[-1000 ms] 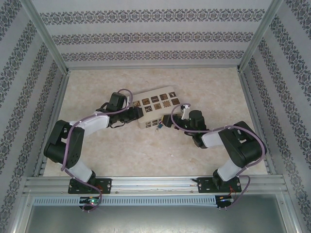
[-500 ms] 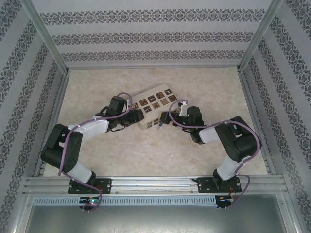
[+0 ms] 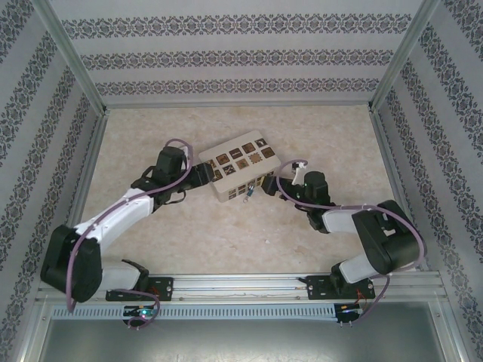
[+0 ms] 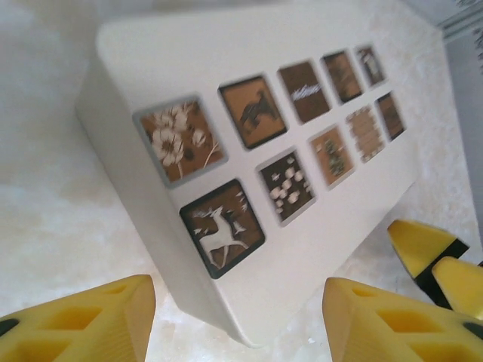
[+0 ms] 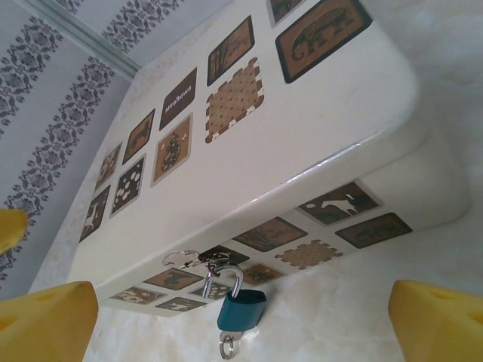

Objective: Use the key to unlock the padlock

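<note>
1. Teal padlock (image 5: 241,309) is hung on the cream box's (image 5: 302,136) front, with the key (image 5: 226,348) seen at its underside.
2. Left gripper (image 3: 205,175) and right gripper (image 3: 268,184) are held spread wide beside the box.

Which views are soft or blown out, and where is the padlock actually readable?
Left wrist: cream box tiles soften toward the far end, left claw fingers blurred, table washed out. Right wrist: padlock fairly crisp, right claw fingers defocused. Top external: even light, no glare, but the padlock is just a speck.
</note>
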`<state>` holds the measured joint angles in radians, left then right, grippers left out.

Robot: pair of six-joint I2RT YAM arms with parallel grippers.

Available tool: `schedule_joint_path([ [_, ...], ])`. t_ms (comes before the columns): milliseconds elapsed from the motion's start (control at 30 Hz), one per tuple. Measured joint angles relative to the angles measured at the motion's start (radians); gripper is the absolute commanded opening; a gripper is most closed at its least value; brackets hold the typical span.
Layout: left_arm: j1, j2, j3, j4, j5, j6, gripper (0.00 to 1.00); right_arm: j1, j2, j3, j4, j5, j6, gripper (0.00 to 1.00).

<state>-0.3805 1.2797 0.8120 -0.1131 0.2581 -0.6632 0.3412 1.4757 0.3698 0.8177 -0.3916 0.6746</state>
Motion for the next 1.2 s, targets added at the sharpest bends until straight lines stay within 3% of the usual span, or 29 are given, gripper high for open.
schedule_joint_path([
  [200,0.000,-0.089,0.010,-0.029,-0.026,0.029,0.57,-0.023,-0.089,-0.053,-0.016,-0.041,0.000,0.98],
  [433,-0.012,-0.017,0.063,-0.044,0.072,0.021,0.49,-0.024,-0.095,-0.055,-0.004,-0.117,0.013,0.91],
  [800,-0.070,0.225,0.211,-0.034,0.237,-0.002,0.43,0.011,0.088,-0.052,0.129,-0.175,0.079,0.87],
  [1200,-0.077,0.418,0.326,-0.034,0.288,0.009,0.41,0.037,0.263,0.019,0.279,-0.183,0.109,0.83],
])
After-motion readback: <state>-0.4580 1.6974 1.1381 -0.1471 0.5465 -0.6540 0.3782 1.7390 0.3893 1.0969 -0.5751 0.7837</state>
